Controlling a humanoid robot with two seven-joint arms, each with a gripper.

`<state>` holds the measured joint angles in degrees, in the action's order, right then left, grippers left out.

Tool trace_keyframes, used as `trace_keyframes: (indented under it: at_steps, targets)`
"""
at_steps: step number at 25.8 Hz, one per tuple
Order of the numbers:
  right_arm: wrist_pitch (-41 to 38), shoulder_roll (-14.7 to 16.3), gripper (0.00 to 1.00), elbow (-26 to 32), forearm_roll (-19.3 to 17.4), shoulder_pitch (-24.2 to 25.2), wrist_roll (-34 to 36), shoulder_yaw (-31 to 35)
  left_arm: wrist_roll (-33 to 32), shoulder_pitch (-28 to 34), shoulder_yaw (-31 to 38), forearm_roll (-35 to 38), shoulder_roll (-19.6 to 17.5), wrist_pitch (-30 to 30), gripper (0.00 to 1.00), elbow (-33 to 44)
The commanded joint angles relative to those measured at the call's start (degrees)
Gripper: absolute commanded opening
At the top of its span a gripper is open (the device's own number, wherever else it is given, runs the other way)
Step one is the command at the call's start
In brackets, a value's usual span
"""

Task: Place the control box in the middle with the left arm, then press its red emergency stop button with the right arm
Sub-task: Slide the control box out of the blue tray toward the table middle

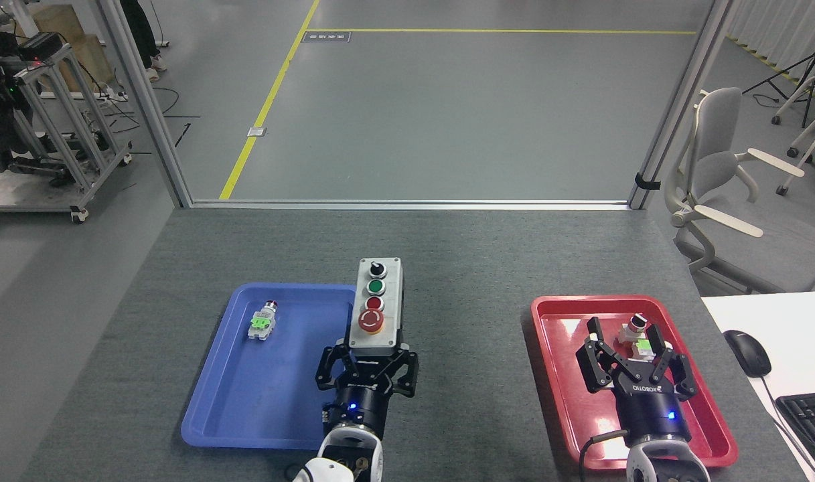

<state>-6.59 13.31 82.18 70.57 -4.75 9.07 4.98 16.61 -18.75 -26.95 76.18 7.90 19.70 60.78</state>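
The control box (378, 304) is a light-grey oblong with a black knob, a green button, a small red button and a large red emergency stop button (371, 320) nearest me. It is held up over the right rim of the blue tray (233, 402), lengthwise away from me. My left gripper (368, 356) is shut on its near end. My right gripper (631, 349) stands open over the red tray (554, 375), well to the right of the box, with nothing between its fingers.
A small pushbutton part with green tabs (263, 321) lies in the blue tray; another (635, 333) lies in the red tray just beyond my right gripper. A mouse (747, 352) and keyboard (809, 418) sit on a white desk at right.
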Motion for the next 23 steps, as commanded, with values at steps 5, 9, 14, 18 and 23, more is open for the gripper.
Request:
trace_keyframes:
  at_steps: [5, 9, 14, 18, 23]
  targets:
    - [0.2, 0.4, 1.0, 0.0, -0.2, 0.0, 0.0, -0.1, -1.4, -3.0, -11.5, -5.8, 0.1, 7.4, 0.0, -1.5]
    - [0.3, 0.6, 1.0, -0.2, -2.2, 0.0, 0.0, -0.1, -1.6, -3.0, -16.3, -7.2, 0.1, 11.2, 0.0, -1.5]
    - [0.3, 0.5, 1.0, -0.6, -3.8, -0.7, 0.0, -0.1, -1.5, -3.0, -21.8, -11.3, 0.1, 17.3, 0.0, -1.8]
    - [-0.2, 0.6, 1.0, -0.6, -3.8, -0.7, 0.0, -0.1, -0.9, -3.0, -23.6, -11.9, 0.1, 21.6, 0.0, -1.4]
    - [-0.3, 0.6, 1.0, -0.6, -3.8, -0.8, 0.2, -0.1, -0.4, -3.0, -23.6, -18.4, 0.1, 22.6, 0.0, -0.7]
